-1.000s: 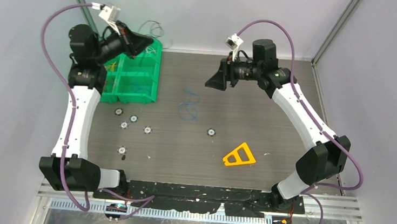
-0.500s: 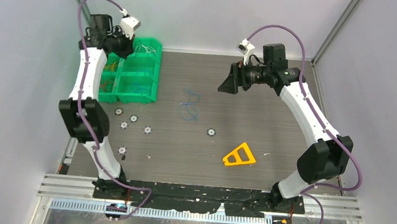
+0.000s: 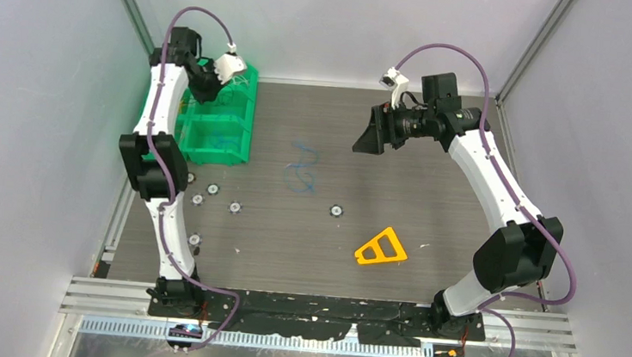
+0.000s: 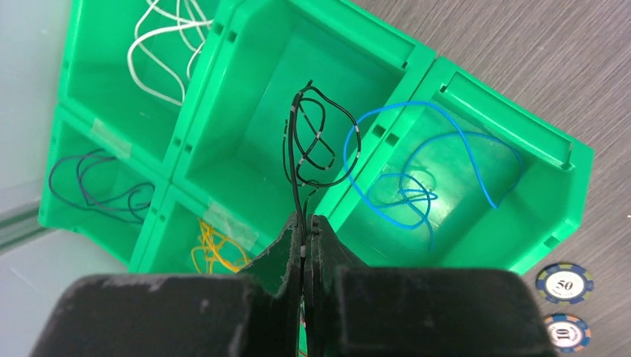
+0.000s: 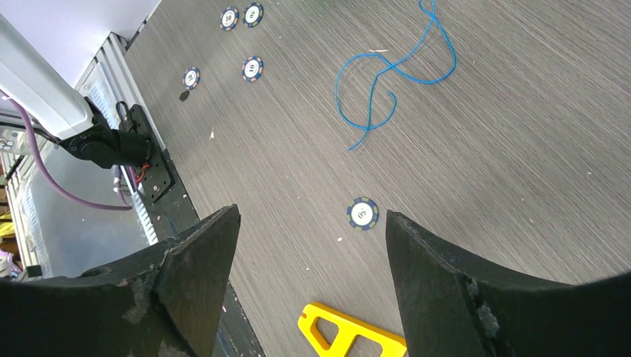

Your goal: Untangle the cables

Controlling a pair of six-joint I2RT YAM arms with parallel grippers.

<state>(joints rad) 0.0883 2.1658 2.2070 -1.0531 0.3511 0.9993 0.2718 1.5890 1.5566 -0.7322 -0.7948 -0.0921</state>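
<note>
My left gripper (image 4: 306, 220) is shut on a thin black cable (image 4: 318, 143), whose loops hang above the green bin tray (image 4: 387, 74). In the tray's compartments lie a white cable (image 4: 160, 44), a dark blue cable (image 4: 97, 186), a yellow cable (image 4: 212, 253) and a light blue cable (image 4: 417, 193). From above, the left gripper (image 3: 207, 85) sits over the tray's (image 3: 246, 151) back part. Another blue cable (image 3: 301, 167) (image 5: 391, 74) lies loose on the table's middle. My right gripper (image 3: 370, 131) (image 5: 312, 216) hovers high to its right, open and holding nothing.
Several poker chips (image 3: 235, 208) lie in front of the tray, one more (image 3: 336, 210) (image 5: 362, 213) near the loose blue cable. A yellow triangular piece (image 3: 381, 248) (image 5: 350, 335) lies near the front right. White walls close in the table on three sides.
The left arm has come down and swung in over the green tray with the black cable. The right gripper has opened wider and drifted slightly right.
</note>
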